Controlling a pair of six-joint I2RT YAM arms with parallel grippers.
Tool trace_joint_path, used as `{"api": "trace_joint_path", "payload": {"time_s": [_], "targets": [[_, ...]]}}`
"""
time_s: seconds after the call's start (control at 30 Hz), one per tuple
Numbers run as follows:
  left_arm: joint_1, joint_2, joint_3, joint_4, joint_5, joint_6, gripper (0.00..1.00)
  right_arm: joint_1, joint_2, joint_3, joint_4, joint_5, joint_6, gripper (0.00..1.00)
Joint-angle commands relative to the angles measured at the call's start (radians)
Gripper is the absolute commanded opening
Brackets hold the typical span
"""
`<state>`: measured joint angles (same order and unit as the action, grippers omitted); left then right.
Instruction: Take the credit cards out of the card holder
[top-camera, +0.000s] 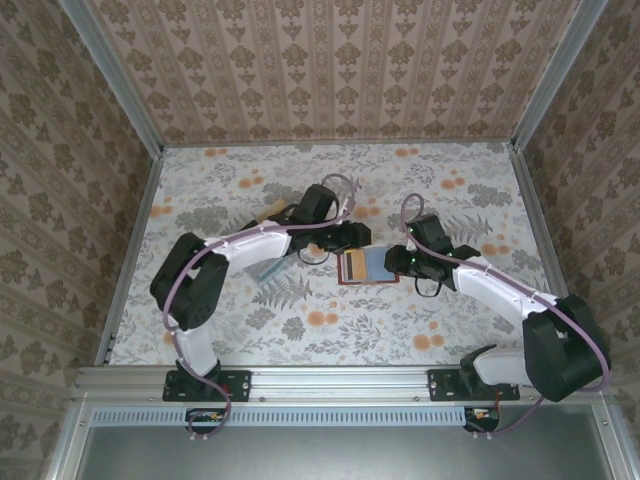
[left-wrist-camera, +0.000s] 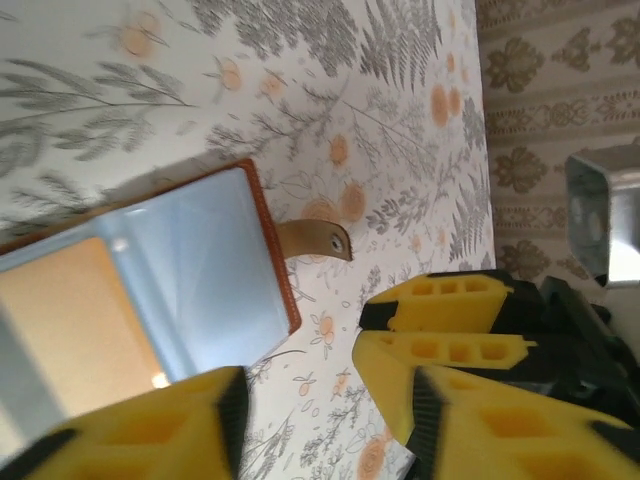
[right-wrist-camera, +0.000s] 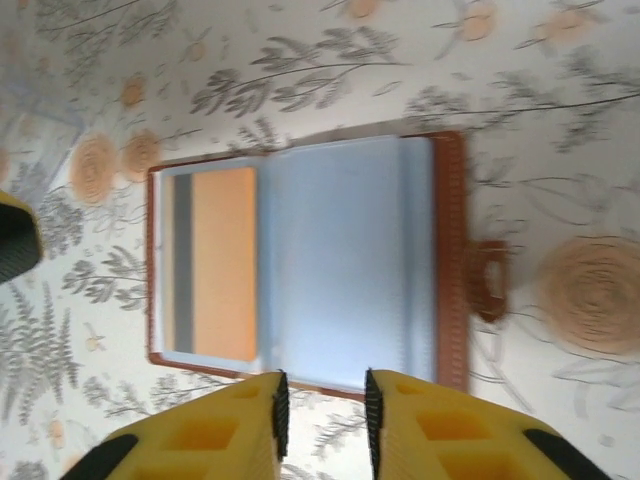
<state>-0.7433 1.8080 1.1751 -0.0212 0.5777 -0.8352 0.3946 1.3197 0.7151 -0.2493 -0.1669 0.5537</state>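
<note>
The floral surface (top-camera: 480, 330) is walled with patterned paper. Both arms reach over it from the near edge: the left arm (top-camera: 250, 240) bends in from the left, and the right arm (top-camera: 500, 290) comes in from the right. They meet close to the middle.

The card holder (top-camera: 375, 265) lies there, opened flat, a little right of the centre of the surface. Its reddish-brown rim frames grey-blue pockets.

The left end effector (left-wrist-camera: 330, 400) hangs over the holder's side nearer the far edge. Its fingers are wide apart, with nothing caught between them. One finger (left-wrist-camera: 150, 435) overlaps a corner of the holder in the left wrist view.

The right end effector (right-wrist-camera: 325, 400) hangs over the holder's right edge. Its fingers are a narrow gap apart, and that gap shows bare surface and the rim.

The orange-tan card (right-wrist-camera: 215, 265), with its dark stripe, sits in the left pocket. A clear plastic box (top-camera: 268, 270) lies on the surface under the left arm, left of the holder. The holder's brown snap strap (left-wrist-camera: 315, 240) sticks out flat from its right edge.
</note>
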Motion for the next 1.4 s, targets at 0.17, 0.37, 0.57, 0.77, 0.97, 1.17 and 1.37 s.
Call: {"api": "trace_joint_path", "payload": {"time_s": [0.17,0.37,0.57,0.77,0.97,1.17,1.37], "targets": [[0.034,-0.01,-0.12,-0.079,-0.092,0.051,0.0,0.025,0.188,0.092,0.133,-0.238,0.052,0.17],[0.032,0.04,-0.129,-0.054,-0.09,0.05,0.0,0.023,0.288,0.116,0.153,-0.259,0.084,0.13],[0.03,0.077,-0.121,-0.047,-0.084,0.045,0.0,0.015,0.347,0.131,0.159,-0.261,0.092,0.15],[0.028,0.105,-0.124,-0.054,-0.085,0.039,0.0,0.01,0.375,0.133,0.16,-0.249,0.093,0.2],[0.028,0.118,-0.127,-0.067,-0.087,0.037,0.0,0.0,0.39,0.129,0.165,-0.246,0.091,0.2],[0.026,0.131,-0.124,-0.071,-0.082,0.038,0.0,-0.002,0.409,0.127,0.182,-0.27,0.095,0.2],[0.026,0.128,-0.117,-0.096,-0.096,0.045,0.0,-0.006,0.393,0.121,0.176,-0.258,0.099,0.01]]}}
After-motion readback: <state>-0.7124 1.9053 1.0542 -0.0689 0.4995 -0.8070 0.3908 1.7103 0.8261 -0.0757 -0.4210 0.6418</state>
